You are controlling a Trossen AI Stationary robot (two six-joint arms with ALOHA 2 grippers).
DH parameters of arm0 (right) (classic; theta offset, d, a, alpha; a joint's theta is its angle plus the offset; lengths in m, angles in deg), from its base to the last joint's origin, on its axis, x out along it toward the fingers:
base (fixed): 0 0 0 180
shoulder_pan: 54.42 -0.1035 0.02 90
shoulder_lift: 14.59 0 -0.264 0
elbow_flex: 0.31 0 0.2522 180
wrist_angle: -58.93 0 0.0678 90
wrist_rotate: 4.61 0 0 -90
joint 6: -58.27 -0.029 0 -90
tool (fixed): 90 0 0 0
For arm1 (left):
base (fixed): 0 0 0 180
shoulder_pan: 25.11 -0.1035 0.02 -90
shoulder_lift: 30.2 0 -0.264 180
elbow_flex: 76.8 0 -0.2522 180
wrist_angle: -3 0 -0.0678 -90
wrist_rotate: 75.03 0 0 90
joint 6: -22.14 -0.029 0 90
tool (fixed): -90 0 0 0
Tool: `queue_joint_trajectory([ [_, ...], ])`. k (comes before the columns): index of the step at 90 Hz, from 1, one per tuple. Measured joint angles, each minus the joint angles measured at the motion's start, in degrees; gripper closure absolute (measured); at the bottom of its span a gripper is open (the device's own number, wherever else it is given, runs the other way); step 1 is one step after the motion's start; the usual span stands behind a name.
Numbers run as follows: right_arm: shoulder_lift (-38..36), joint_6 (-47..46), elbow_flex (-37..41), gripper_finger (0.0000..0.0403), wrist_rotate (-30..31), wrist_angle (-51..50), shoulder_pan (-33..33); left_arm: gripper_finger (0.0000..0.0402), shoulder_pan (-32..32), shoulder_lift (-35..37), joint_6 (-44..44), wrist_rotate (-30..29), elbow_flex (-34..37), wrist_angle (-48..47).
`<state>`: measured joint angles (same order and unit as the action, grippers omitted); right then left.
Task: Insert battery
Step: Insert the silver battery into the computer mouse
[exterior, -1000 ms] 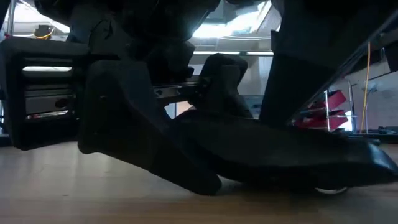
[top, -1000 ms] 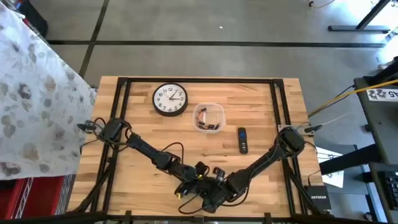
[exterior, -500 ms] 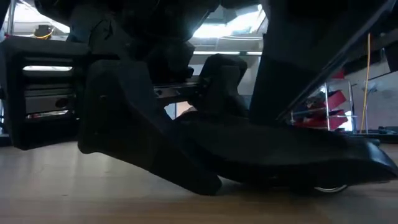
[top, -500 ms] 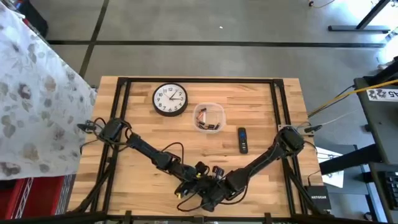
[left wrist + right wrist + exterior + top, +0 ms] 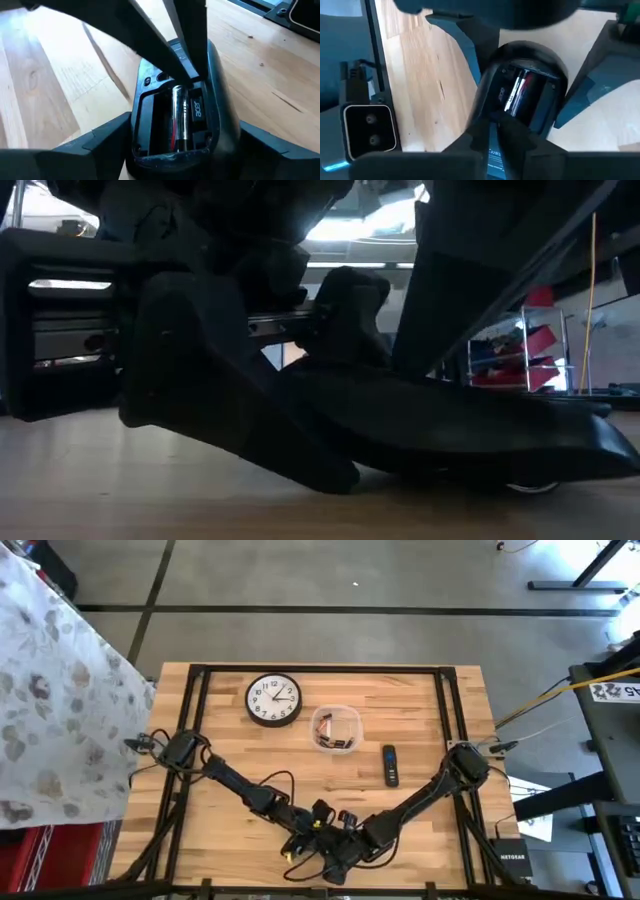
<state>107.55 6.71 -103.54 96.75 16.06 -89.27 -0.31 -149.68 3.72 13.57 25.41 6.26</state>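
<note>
Since a second ago our right gripper (image 5: 335, 858) has edged slightly leftward over the mouse (image 5: 175, 125), which our left gripper (image 5: 175, 150) clamps at the table's (image 5: 420, 710) near edge; the battery (image 5: 179, 117) lies in its open bay. We cannot tell how the right fingers stand

A grey concrete floor (image 5: 330, 580) crossed by dark seams fills the top of the high view, a leaf-patterned cloth (image 5: 50, 710) drapes the left edge, a grey bench (image 5: 612, 730) stands at right, and bright ceiling lights (image 5: 355, 225) glow in the low view.
</note>
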Motion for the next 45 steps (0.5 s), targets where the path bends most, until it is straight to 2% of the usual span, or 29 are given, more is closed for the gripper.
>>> queue_joint_trajectory([
  [21, -0.2, 0.4, 0.0, 0.0401, 0.1, 0.1, 0.0, 0.0126, 0.0, 0.0, 0.0, -0.2, 0.0, 0.0],
  [32, -0.3, 0.5, -1.5, 0.0402, 2.0, -0.4, 0.0, 0.0126, 0.0, 0.0, 0.0, -0.2, 0.0, 0.1],
  [45, -0.5, -5.4, -2.9, 0.0402, 2.4, -5.1, 0.5, 0.0126, 0.0, 0.0, 0.0, -0.3, 0.0, 0.1],
])
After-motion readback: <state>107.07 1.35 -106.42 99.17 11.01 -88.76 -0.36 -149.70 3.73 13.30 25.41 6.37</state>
